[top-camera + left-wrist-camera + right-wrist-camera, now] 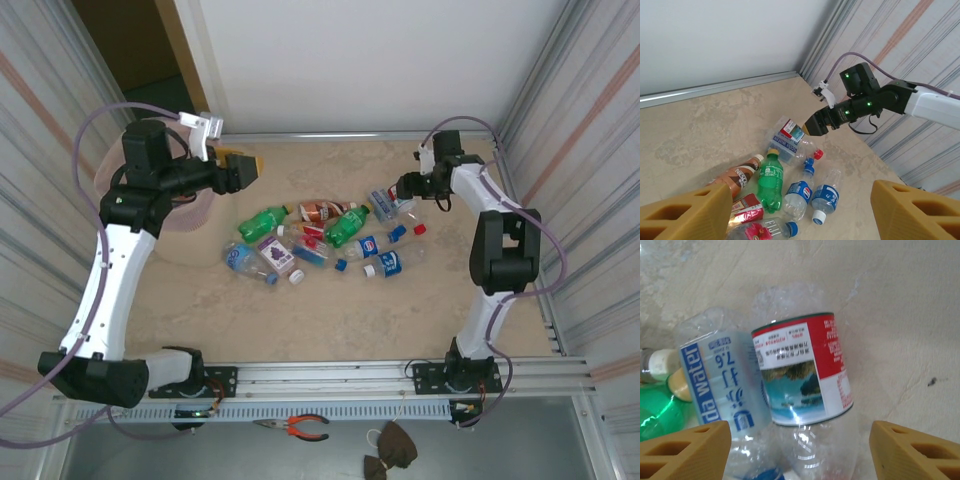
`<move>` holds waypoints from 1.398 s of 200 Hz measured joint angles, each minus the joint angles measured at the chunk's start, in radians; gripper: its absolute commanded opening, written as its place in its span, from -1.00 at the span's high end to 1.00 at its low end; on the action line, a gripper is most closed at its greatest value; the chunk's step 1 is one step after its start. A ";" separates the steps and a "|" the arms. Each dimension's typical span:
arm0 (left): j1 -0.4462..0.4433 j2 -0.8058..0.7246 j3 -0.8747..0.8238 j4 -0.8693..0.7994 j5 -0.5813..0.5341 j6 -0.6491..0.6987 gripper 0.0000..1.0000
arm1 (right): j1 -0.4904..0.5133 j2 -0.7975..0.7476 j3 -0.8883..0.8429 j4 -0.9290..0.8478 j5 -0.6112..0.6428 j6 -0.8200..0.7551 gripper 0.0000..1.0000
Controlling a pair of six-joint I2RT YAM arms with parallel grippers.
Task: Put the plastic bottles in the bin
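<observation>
The right gripper stands released. Its two sand-yellow fingers are wide apart and hang at both sides of a clear crumpled plastic bottle with a red and white label. This bottle lies directly under the tool and touches neither finger. Its label carries a picture of water and trees and blocks of small print, too fine to read. Just to the left of it in the wrist view, touching it, lies a clear plastic bottle with a pale blue label. There I can read "da water" and some Chinese characters (the print runs sideways). Further left, a green plastic bottle shows at the edge.

The left gripper is released too, with nothing held between its fingers. It hangs high above the heap of plastic bottles, which lies ahead of it and lower, on the beige marbled table. From this tool I see a brown bottle with lettering that starts "NESC", a clear bottle with the blue Pepsi globe, another with a blue label and white lettering, and, nearest, a bottle marked "FIJI" with a pink flower. The tall beige bin with a pink bag stands below and behind the left gripper, beside its arm, apart from the heap.
</observation>
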State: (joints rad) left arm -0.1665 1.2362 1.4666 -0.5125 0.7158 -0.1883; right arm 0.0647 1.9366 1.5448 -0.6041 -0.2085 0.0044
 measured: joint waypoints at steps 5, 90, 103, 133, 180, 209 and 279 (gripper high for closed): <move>-0.003 0.000 -0.003 0.005 -0.003 -0.001 -0.47 | 0.002 0.013 0.013 -0.003 0.002 -0.007 -0.47; -0.026 0.034 -0.006 0.024 -0.011 -0.019 -0.47 | 0.006 0.149 0.098 -0.038 0.015 -0.024 -0.40; -0.026 0.034 -0.006 0.024 -0.011 -0.019 -0.46 | 0.002 0.153 0.100 -0.041 0.027 -0.023 -0.37; -0.032 0.034 -0.006 0.024 -0.014 -0.020 -0.46 | -0.022 0.156 0.100 -0.051 0.046 -0.012 -0.34; -0.037 0.042 -0.006 0.031 -0.014 -0.020 -0.46 | -0.051 0.156 0.087 -0.052 0.082 -0.001 -0.37; -0.039 0.044 -0.006 0.031 -0.014 -0.020 -0.46 | -0.051 0.156 0.067 -0.061 0.086 0.019 -0.45; -0.039 0.049 -0.006 0.031 -0.014 -0.020 -0.46 | -0.040 0.156 -0.012 -0.063 0.105 0.048 -0.46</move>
State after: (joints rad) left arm -0.2054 1.2854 1.4609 -0.4816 0.7017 -0.2081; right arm 0.0242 2.0922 1.5326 -0.6674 -0.1040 0.0521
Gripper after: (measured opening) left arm 0.731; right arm 0.729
